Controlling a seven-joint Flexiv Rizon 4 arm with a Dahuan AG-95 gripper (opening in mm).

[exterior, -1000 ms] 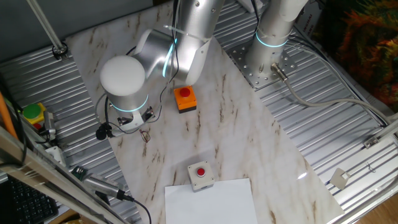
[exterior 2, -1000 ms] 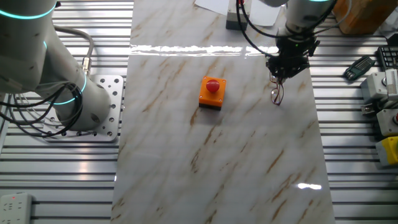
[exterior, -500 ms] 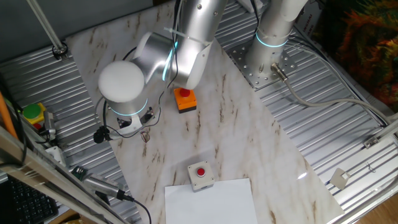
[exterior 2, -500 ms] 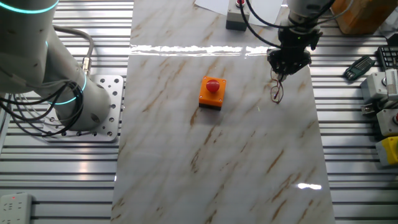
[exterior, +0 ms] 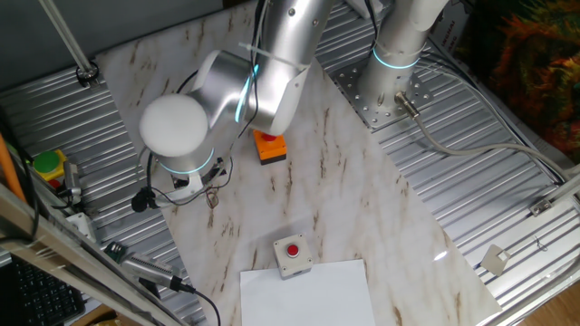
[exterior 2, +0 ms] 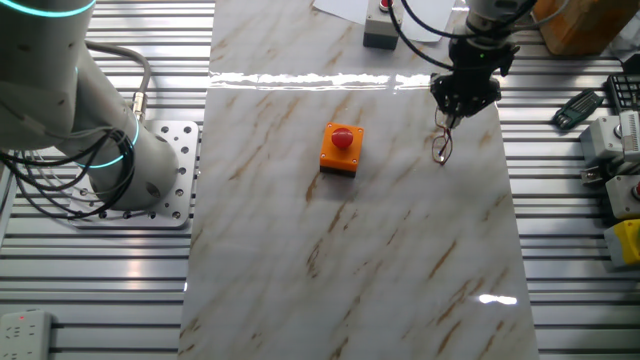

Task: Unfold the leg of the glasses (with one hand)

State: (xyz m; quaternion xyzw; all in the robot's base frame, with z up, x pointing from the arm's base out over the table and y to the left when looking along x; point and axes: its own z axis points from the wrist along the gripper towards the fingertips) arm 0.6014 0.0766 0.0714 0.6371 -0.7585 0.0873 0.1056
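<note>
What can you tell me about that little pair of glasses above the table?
The glasses are a small pair with a thin, dark wire frame and clear oval lenses. They hang above the marble-patterned tabletop, near its edge, to one side of the orange button box. The robot's tool is directly at their upper end; it grips them there.

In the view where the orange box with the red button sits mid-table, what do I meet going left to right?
Robot arm base → orange button box → glasses under the gripper → yellow box at the right edge.
</note>
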